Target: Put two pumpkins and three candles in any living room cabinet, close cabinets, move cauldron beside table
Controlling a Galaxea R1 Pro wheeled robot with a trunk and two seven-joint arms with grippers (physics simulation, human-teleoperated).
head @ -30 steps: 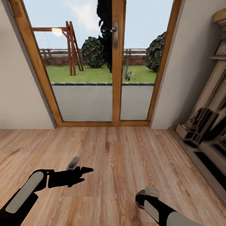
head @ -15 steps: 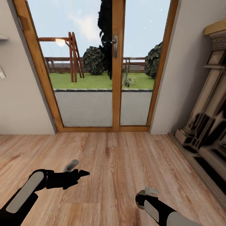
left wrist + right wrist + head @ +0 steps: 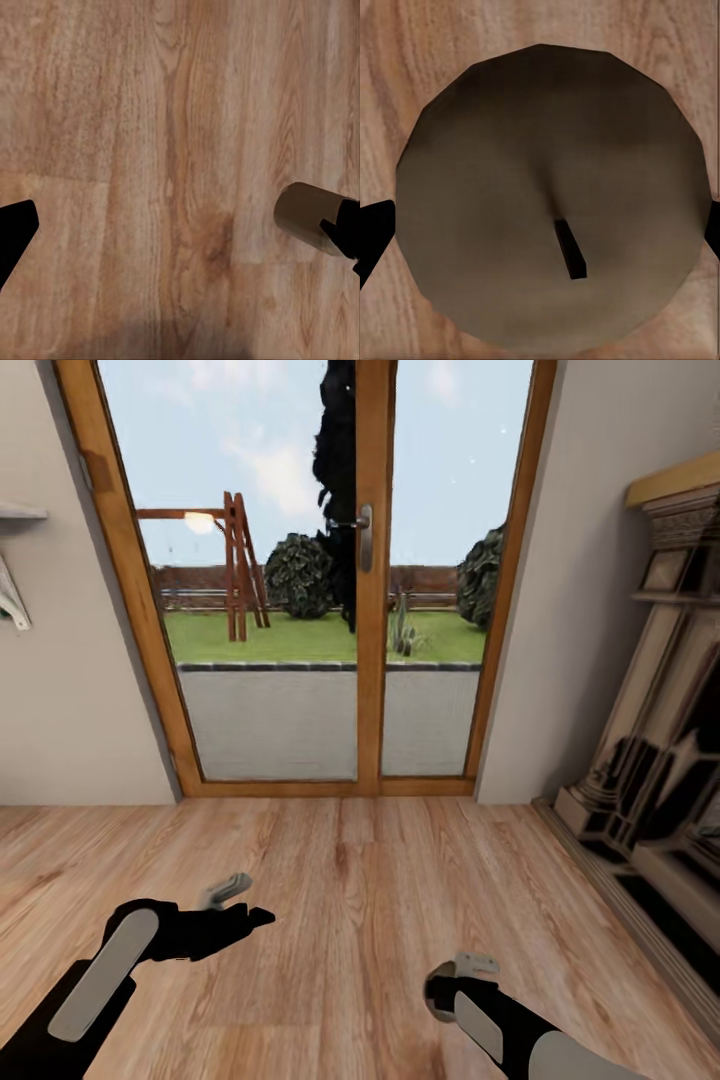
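A robot faces a wood-framed glass double door onto a garden with a swing set. A carved fireplace surround stands on its right. Over bare wood floor, the left gripper hangs spread and empty. The right gripper pinches a candle, its wick showing in the right wrist view.
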